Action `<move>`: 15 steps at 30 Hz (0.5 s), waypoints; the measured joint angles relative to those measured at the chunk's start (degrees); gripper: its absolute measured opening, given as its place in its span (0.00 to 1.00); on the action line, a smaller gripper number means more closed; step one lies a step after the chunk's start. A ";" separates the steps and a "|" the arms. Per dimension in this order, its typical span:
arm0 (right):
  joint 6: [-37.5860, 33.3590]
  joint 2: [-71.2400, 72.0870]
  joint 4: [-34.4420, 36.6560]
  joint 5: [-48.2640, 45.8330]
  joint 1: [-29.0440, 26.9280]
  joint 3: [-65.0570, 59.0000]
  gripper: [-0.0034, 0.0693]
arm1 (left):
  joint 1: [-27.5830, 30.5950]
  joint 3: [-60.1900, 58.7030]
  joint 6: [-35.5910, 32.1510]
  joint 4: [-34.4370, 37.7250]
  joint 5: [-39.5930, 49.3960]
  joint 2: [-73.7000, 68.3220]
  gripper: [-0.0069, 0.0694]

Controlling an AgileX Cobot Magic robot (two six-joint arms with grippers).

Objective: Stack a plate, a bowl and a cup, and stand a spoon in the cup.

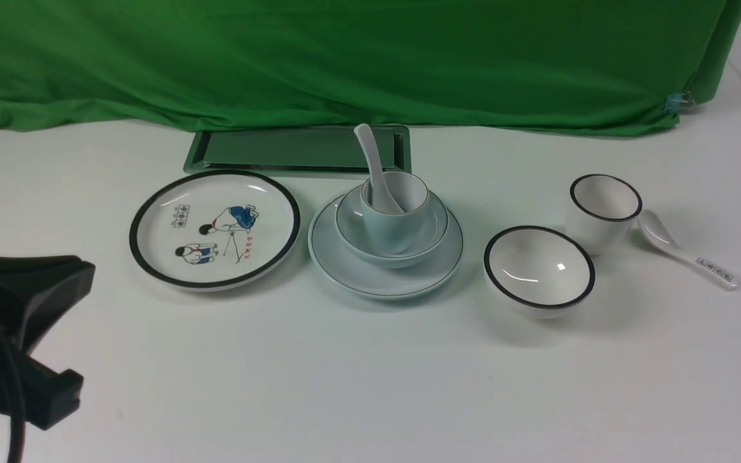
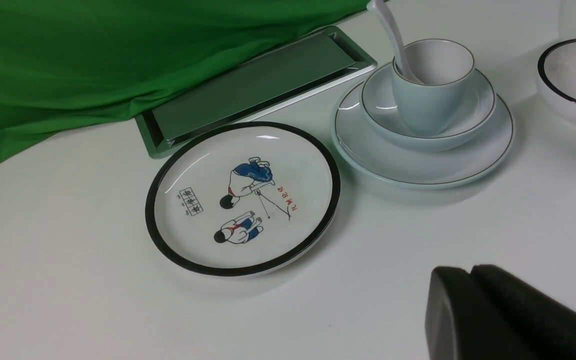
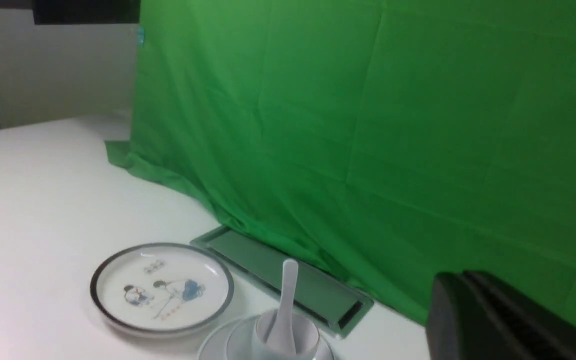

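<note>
The pale blue plate (image 1: 370, 276) lies mid-table with the shallow bowl (image 1: 351, 222) on it. In the bowl stands the handleless cup (image 1: 396, 231). The plain white spoon (image 1: 370, 154) stands in the cup, its handle leaning back and left. The left wrist view shows the same stack: plate (image 2: 418, 165), bowl (image 2: 383, 105), cup (image 2: 423, 105), spoon (image 2: 393, 35). My left gripper (image 2: 468, 272) is shut and empty, high over bare table well short of the stack. My right gripper (image 3: 460, 277) is shut and empty, raised high, off to the right of the stack.
A black-rimmed cartoon plate (image 1: 213, 228) lies left of the stack. To the right are a black-rimmed bowl (image 1: 539, 270), a black-rimmed cup (image 1: 604, 209) and a printed spoon (image 1: 689, 254). A metal tray (image 1: 293, 149) and green cloth (image 1: 345, 58) are behind. My left arm (image 1: 23, 308) fills the lower left.
</note>
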State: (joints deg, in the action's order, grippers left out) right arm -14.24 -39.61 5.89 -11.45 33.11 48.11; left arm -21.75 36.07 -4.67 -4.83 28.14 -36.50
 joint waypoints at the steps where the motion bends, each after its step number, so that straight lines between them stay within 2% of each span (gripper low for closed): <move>1: 0.13 1.43 0.05 -1.96 0.00 0.00 0.06 | 0.00 0.00 0.00 0.00 0.00 0.00 0.05; 4: 0.67 6.75 0.51 -6.96 -0.06 -0.45 0.06 | 0.00 0.00 0.00 0.00 0.00 0.00 0.05; 6: 0.82 10.01 0.69 -7.07 -0.06 -2.13 0.06 | 0.00 0.00 0.05 0.00 0.06 0.00 0.05; 10: 0.86 16.16 0.76 1.03 -1.41 -10.58 0.06 | 0.00 0.00 0.05 0.00 0.06 0.00 0.05; 12: 0.86 20.19 0.74 6.01 -4.13 -16.12 0.06 | 0.00 0.00 0.05 0.00 0.06 0.00 0.05; 15: 0.86 25.56 -0.68 10.87 -12.20 -24.78 0.06 | 0.00 0.00 0.05 0.00 0.06 0.00 0.05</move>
State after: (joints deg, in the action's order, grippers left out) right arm -13.39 -14.05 5.21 -0.58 20.91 23.33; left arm -21.75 36.07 -4.61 -4.83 28.19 -36.50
